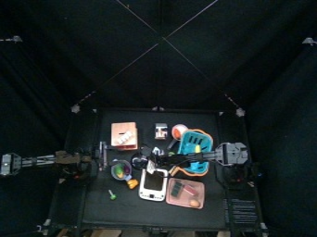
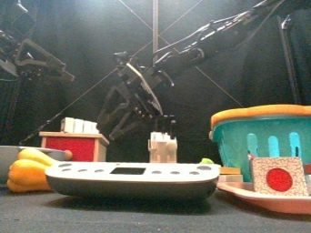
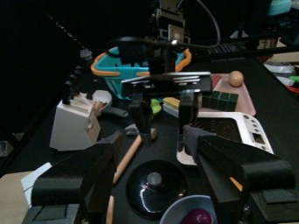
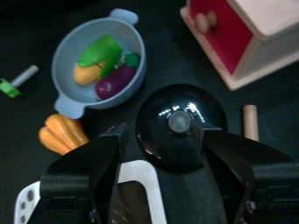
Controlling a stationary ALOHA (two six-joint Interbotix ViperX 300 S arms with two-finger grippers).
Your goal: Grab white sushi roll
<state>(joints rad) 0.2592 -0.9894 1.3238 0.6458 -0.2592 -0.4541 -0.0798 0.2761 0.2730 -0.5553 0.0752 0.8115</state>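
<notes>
The white knife block (image 2: 162, 146) stands on the table between the red-and-white box (image 2: 72, 142) and the teal basket (image 2: 263, 138); from above it is a small white piece (image 1: 161, 130). My right gripper (image 4: 173, 140) has reached across the middle and hangs open over a black lid with a knob (image 4: 176, 125), holding nothing. It also shows from the top (image 1: 155, 159) and the front (image 2: 158, 120), nearer the table's front than the knife block. The knife block is out of the right wrist view. My left gripper (image 3: 162, 150) is open and empty at the table's left side.
A grey bowl of toy vegetables (image 4: 103, 63) and an orange pepper (image 4: 65, 133) lie beside the lid. A white scale (image 2: 131, 178) sits at the front, a pink tray (image 1: 186, 193) to its right. A green piece (image 4: 17, 81) lies further left.
</notes>
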